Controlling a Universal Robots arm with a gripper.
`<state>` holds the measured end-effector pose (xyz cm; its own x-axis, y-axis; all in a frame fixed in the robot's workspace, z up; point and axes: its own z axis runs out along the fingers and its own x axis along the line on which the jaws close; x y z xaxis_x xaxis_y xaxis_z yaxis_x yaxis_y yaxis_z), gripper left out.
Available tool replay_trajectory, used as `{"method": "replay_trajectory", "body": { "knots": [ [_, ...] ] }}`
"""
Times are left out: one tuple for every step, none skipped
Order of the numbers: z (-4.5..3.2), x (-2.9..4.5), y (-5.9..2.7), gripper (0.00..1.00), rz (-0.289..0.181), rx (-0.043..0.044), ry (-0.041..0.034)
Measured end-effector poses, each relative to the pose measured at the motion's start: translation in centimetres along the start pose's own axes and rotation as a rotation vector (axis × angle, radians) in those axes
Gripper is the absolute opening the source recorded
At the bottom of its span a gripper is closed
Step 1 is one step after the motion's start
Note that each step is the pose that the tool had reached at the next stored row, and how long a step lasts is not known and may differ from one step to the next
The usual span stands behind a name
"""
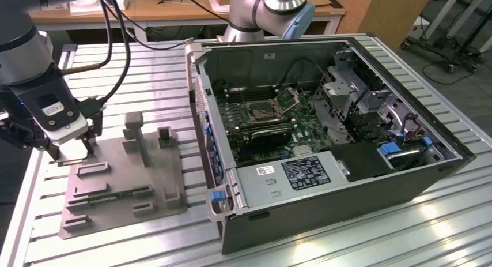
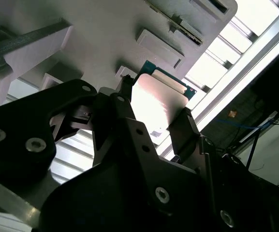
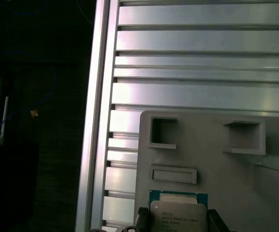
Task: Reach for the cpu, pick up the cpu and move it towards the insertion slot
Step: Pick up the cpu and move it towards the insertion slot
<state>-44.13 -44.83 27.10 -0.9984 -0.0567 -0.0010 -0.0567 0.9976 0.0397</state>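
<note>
One slatted metal bench point(image 1: 138, 65) carries one open computer case point(image 1: 330, 215), its single silver-framed insertion slot point(image 1: 265, 111) exposed. One grey tray point(image 1: 154, 175) stands well apart, toward the exterior view's left. Above the tray's edge is held the one cpu point(image 2: 158, 104), a thin square with a pale metal face and green rim. Two fingers point(image 2: 183, 128) of the gripper point(image 2: 154, 107) flank it, apparently clamped on opposite edges.
</note>
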Motion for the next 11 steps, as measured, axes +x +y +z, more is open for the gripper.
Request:
{"method": "replay_trajectory", "body": {
  "knots": [
    [-0.04,0.00,0.00,0.55,0.000,-0.0001,-0.0001],
    [-0.08,0.00,0.00,0.55,0.000,-0.0002,-0.0002],
    [-0.11,0.00,0.01,0.55,0.000,-0.0003,-0.0003],
    [-0.14,0.00,0.01,0.55,0.000,-0.0002,-0.0002],
    [-0.18,0.00,0.01,0.55,0.000,-0.0001,0.0000],
    [-0.20,0.00,0.01,0.55,0.000,-0.0002,-0.0001],
    [-0.23,0.00,0.01,0.55,0.000,-0.0002,-0.0001],
    [-0.25,0.00,0.01,0.55,0.000,-0.0002,0.0000],
    [-0.27,0.00,0.01,0.55,0.000,-0.0003,-0.0001],
    [-0.30,0.00,0.01,0.55,0.000,-0.0004,-0.0001],
    [-0.32,0.00,0.01,0.55,0.000,-0.0005,0.0000]
  ]
}}
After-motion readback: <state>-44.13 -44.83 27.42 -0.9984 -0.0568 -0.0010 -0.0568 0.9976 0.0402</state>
